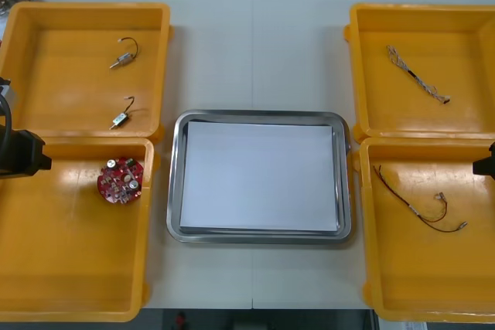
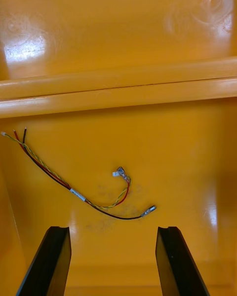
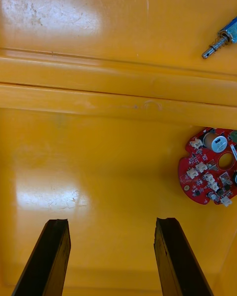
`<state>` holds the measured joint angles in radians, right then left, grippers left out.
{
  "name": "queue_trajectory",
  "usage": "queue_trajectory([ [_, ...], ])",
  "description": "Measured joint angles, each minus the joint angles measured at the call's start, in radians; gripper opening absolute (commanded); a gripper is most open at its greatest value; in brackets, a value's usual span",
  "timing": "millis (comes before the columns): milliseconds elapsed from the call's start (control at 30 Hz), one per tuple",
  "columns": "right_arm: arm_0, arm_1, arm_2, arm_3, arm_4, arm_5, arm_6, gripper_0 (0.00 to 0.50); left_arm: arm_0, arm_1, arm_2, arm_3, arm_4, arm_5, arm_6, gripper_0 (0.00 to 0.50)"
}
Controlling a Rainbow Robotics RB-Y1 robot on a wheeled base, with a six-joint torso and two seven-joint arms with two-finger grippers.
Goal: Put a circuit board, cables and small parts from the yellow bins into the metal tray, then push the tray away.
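Opening stage of the loading task. The left claw (image 3: pixel 112 222) is open and empty, its two fingers standing apart over the bare floor of the lower-left yellow bin (image 1: pixel 69 268). The round red circuit board (image 1: pixel 120 181) lies flat in that bin, off to one side of the fingers and not between them, near the bin's upper right corner in the front view. The right claw (image 2: pixel 113 229) is likewise open and empty over the lower-right yellow bin (image 1: pixel 433 284), where the red and yellow cable (image 1: pixel 418 205) lies loose on the floor just ahead of the fingers, touched by neither. Farther out, two small metal parts (image 1: pixel 122 58), each with a short wire, rest apart in the upper-left yellow bin (image 1: pixel 62 90). A twisted blue and white cable (image 1: pixel 418 76) lies diagonally in the upper-right yellow bin (image 1: pixel 464 44). At the centre of the frame, between the bin pairs, the metal tray (image 1: pixel 259 116) sits on the light surface (image 1: pixel 255 52); its white interior holds nothing. Judged from this layout, no item has been transferred: board, cables and parts are all to be picked and placed, and the tray push comes last. The board and the red and yellow cable appear the likeliest first picks.
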<state>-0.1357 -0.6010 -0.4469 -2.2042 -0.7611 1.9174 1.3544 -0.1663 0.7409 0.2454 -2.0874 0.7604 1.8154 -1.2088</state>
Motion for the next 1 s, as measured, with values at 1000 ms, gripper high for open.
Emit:
queue_trajectory([
  [1000, 0.0, 0.0, 0.0, 0.0, 0.0, 0.0, 0.0, 0.5, 0.0, 0.0, 0.0, 0.0, 0.0, 0.0, 0.0, 0.5],
])
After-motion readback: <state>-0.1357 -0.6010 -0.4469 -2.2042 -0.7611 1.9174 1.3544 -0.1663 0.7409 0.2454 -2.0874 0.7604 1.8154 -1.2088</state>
